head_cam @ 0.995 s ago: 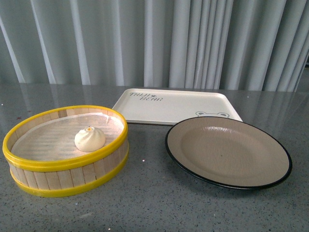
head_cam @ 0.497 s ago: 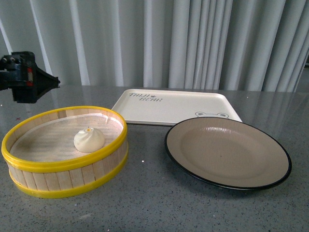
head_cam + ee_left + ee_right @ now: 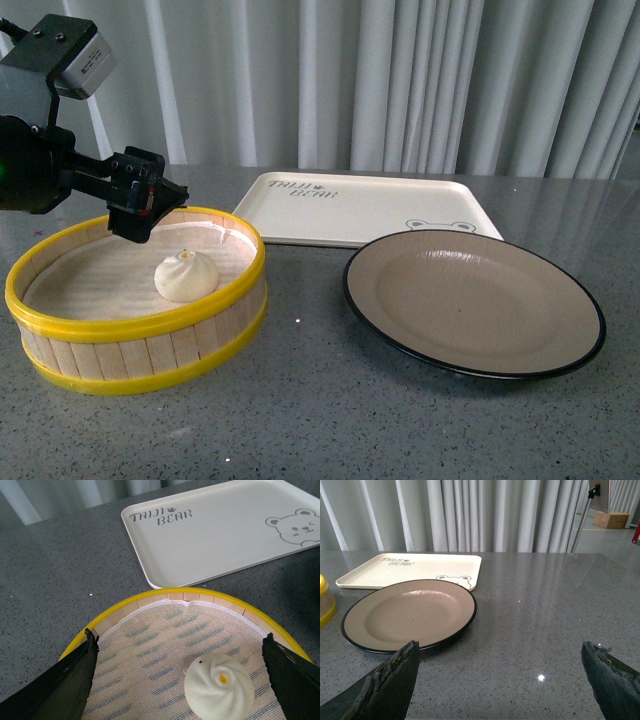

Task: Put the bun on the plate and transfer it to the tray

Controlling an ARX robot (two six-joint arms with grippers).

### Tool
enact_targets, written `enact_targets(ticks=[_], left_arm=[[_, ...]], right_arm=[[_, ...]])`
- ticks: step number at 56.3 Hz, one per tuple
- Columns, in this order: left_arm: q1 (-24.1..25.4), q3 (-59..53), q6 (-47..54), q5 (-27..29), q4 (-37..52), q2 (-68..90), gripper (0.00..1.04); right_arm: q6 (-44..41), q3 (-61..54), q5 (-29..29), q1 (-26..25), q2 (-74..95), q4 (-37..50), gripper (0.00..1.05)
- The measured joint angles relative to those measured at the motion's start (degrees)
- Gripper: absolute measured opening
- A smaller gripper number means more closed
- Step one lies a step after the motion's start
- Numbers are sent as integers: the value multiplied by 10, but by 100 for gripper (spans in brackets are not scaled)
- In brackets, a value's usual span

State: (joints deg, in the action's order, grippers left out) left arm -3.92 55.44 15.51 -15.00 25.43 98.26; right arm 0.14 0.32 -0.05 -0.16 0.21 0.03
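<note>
Left hand hangs over the far rim of the steamer basket, its 2 fingers spread wide with nothing between them. In the left wrist view the bun sits on the mesh cloth lining the basket, off to one side of the gap between the fingers rather than centred in it. In the front view it lies near the basket's middle, nearer the robot than the hand.

The step in hand, as I judge it, is the reach for the bun. The hand should shift until the bun lies squarely between the fingers, then drop inside the yellow rim without clipping it. The bun looks soft, so I would close gently on its lower sides, only enough to lift. The fingertips should keep off the cloth so it does not come up too.

Right of the basket, the tray lies toward the back of the bench. The plate sits bare in front of it, apart from the basket; I cannot tell whether plate and tray touch. The lift must clear the basket wall before crossing to the plate's centre. Right hand, out of the front view, is likewise spread wide and empty, with the plate ahead of it.
</note>
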Motion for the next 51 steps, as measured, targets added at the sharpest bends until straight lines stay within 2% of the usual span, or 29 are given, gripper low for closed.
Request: enact_targets(ticks=[15,51], left_arm=[[-33,12,46,28,-61,31,98],[-44,68,-99,35,-130,73,98]], right_arm=[[0,0,0,0,0,0,96],[0,0,0,0,0,0,96]])
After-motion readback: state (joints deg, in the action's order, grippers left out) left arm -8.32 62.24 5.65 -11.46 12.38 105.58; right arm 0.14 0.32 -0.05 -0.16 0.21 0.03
